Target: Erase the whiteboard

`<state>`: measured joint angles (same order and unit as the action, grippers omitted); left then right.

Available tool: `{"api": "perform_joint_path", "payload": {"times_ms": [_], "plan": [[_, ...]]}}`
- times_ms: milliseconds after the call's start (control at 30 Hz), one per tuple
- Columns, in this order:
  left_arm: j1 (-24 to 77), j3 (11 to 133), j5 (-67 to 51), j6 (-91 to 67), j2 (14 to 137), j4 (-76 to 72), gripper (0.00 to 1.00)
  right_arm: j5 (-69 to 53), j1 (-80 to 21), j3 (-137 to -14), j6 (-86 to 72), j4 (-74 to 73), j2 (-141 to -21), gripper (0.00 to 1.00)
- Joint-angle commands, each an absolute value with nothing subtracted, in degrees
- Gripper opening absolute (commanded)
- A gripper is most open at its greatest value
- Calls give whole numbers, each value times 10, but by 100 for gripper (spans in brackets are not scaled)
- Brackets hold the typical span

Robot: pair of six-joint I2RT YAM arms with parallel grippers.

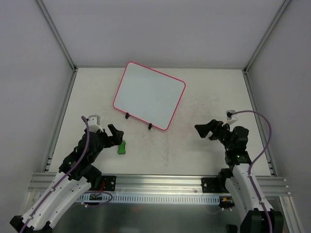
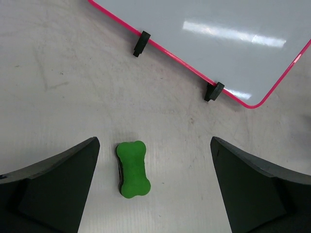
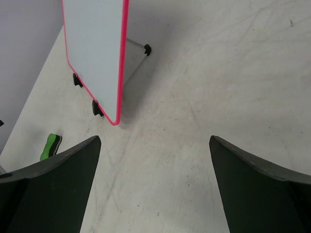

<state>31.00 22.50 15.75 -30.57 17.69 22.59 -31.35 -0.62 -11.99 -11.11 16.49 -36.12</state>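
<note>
On table (image 1: pixel 194 155) just beneath left gripper (image 2: pixel 154 145), nearer its left finger: eraser (image 2: pixel 132 169). Ahead of that claw, slightly right: whiteboard (image 2: pixel 218 43), clip feet (image 2: pixel 141 42) on near edge. From right gripper (image 3: pixel 155 141): whiteboard ahead-left, well apart.

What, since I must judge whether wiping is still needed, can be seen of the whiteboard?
The whiteboard is a glossy white rectangle with rounded corners in a thin pink-red frame. Two small black clip feet grip its near edge. No writing shows on its face, only light glare. It sits at the far middle of the table, turned askew. The right wrist view suggests it stands propped on its feet, leaning back. Only the table touches it.
</note>
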Motion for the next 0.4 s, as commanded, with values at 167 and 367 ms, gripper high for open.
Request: {"api": "perform_joint_path", "payload": {"times_ms": [167, 367], "plan": [[303, 207, 172, -300, 144, 200, 99, -234, -9, -70, -103, 99, -280, 99], [303, 214, 175, -298, 168, 200, 99, -250, -9, -71, -104, 94, -279, 99]]}}
